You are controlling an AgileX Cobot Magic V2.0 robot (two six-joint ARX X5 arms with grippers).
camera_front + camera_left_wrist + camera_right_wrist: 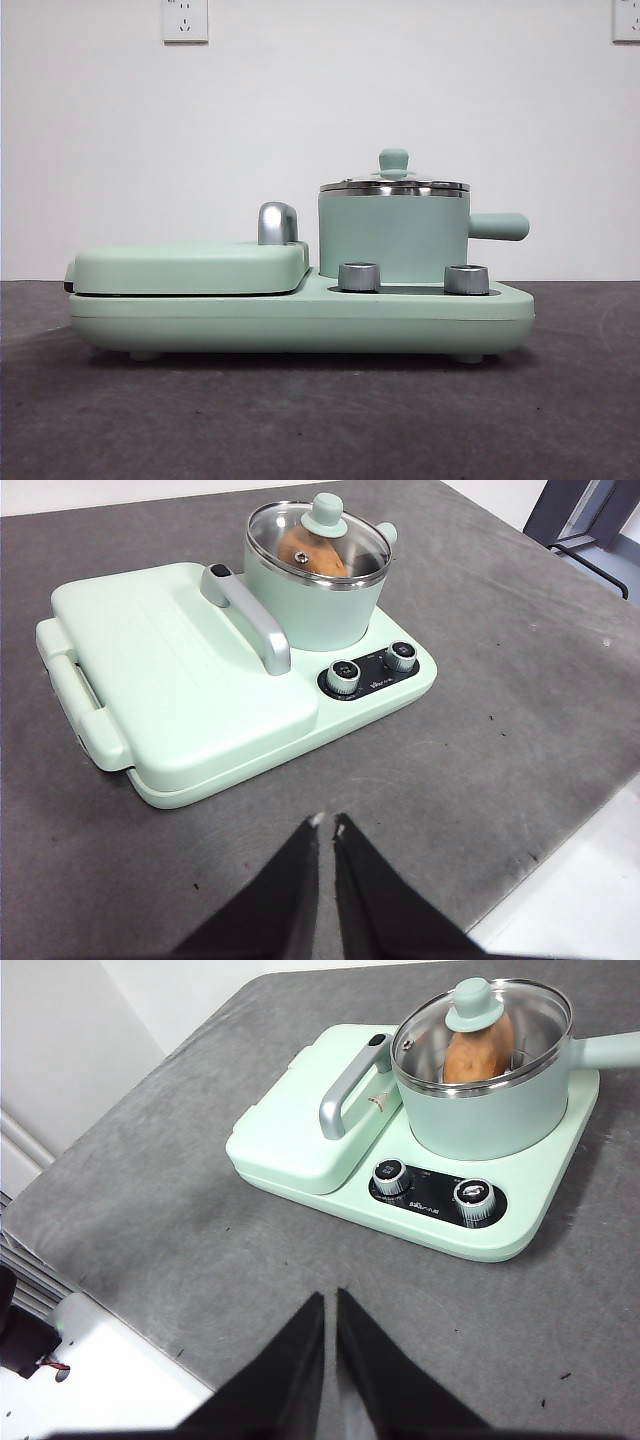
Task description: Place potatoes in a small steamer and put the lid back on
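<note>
Potato [475, 1052] sits inside the small steamer [392, 238], visible through the glass lid [318, 542], which rests squarely on the steel rim with its green knob up. Steamer stands on the mint-green cooker base [300, 318], just behind two chrome dials [432, 1188] and right beside the flat griddle cover [175, 670] with its chrome handle [250, 617]. Left gripper [326, 823] hangs over bare grey table [520, 680], well short of the cooker, fingers pinched nearly together with only a sliver of gap and nothing between them. Right gripper [330, 1300] is the same deal: jaws all but closed, holding nothing, steamer well beyond its fingertips. Neither arm shows in the front view.
</note>
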